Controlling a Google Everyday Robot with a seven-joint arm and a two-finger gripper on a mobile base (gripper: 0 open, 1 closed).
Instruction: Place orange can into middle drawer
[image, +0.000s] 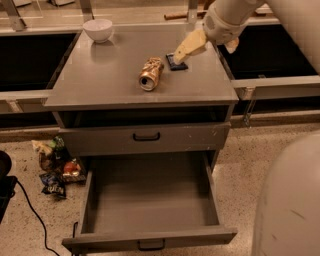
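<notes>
The orange can (151, 73) lies on its side on the grey cabinet top (100, 80), copper end toward me. My gripper (205, 49) hovers over the top's back right, open and empty. Its pale left finger (187, 46) is just above a small dark-blue packet (176, 63), to the right of and behind the can. The middle drawer (150, 200) is pulled out at the bottom, its grey tray floor bare and its black handle (151, 244) at the front.
A closed drawer front (146, 136) with white scuffs sits above the open drawer. A white bowl (97, 29) stands at the top's back left. Snack bags (55, 165) and a black cable (30, 210) lie on the floor at left. My pale body (290, 200) fills the lower right.
</notes>
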